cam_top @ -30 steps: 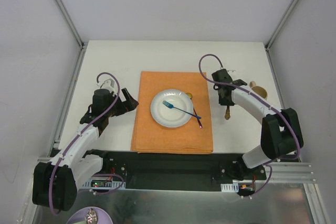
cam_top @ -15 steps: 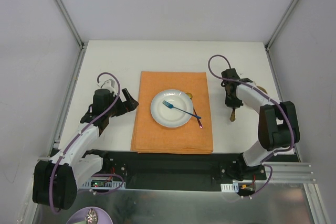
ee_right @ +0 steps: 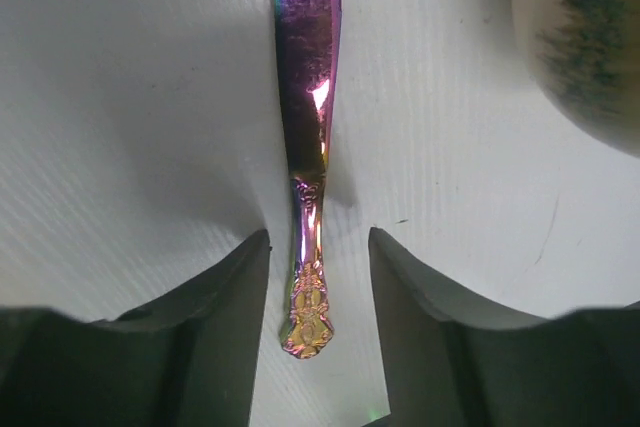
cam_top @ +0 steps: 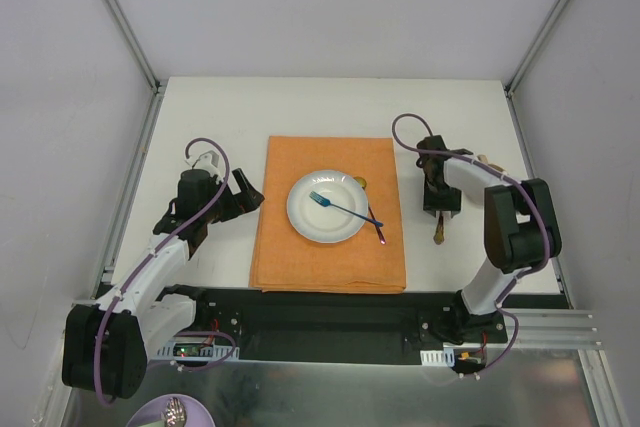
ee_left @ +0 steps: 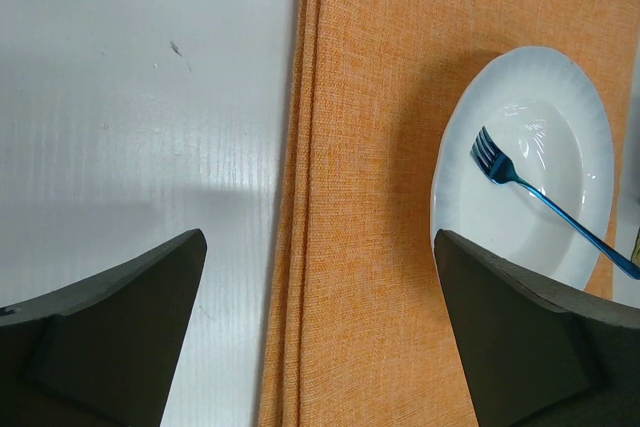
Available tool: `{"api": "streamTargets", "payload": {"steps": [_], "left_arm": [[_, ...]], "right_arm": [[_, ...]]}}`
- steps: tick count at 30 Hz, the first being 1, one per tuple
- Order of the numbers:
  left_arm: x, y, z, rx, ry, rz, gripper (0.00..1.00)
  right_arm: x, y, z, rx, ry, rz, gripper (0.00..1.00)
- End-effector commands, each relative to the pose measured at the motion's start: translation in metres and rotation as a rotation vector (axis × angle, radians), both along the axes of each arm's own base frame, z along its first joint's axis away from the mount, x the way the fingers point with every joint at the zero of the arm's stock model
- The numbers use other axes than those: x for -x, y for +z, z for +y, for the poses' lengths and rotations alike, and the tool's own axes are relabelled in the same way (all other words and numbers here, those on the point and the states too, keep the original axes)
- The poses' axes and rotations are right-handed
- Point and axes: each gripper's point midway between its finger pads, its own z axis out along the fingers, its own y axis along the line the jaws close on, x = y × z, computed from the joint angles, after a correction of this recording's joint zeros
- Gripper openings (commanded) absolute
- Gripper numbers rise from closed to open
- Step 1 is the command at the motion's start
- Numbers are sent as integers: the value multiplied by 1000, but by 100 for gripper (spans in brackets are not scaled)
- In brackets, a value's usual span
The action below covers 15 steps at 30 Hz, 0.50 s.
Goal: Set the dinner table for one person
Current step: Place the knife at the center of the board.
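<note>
White dinner table (cam_top: 200, 117) across the middle of the overhead view, with metal rails along its left and right edges. On it, near the centre, an orange placemat (cam_top: 300, 252), laid flat. On the placemat, a little above its middle, a round white plate (cam_top: 303, 219). Inside the plate only a blue fork (cam_top: 335, 205): tines in the well toward the upper left, handle running out over the right rim. Just beside that rim, on the cloth, another thin piece (cam_top: 360, 184), golden at its upper end; kind not clear.

To the right of the placemat, over bare table, right gripper (cam_top: 438, 209) pointing down at a piece of cutlery (ee_right: 305, 147) with a shiny, rainbow-coloured, ornate handle. In the right wrist view, fingers (ee_right: 215, 327) parted narrowly, one at each side of the handle's end, a thin gap on both sides; handle flat on the table, not squeezed. In the upper right corner of this view, part of a tan cup (ee_right: 585, 37), with dark green speckles on its outside; contents not possible to tell.

At the left of the placemat, left gripper (cam_top: 243, 195) spread wide and holding nothing, above the left border of the cloth.
</note>
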Motion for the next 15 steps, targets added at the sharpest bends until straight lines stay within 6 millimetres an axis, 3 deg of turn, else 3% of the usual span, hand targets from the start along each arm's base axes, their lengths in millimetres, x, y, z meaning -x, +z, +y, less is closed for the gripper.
{"api": "streamTargets", "payload": {"steps": [1, 2, 5, 8, 11, 15], "left_arm": [[-2, 0, 0, -25, -8, -14, 99], [-3, 1, 0, -26, -7, -15, 99], [-3, 1, 1, -25, -6, -16, 99], [-3, 1, 0, -25, -8, -15, 99], [-4, 2, 0, -24, -9, -17, 99], [-4, 3, 0, -24, -10, -19, 99]], "right_arm": [[0, 12, 0, -9, -9, -17, 53], [0, 13, 0, -4, -10, -23, 59], [-2, 26, 0, -5, -7, -66, 60], [-8, 42, 16, -44, 67, -131, 61], [-11, 57, 41, -105, 150, -184, 61], [-11, 69, 92, -283, 266, -237, 61]]}}
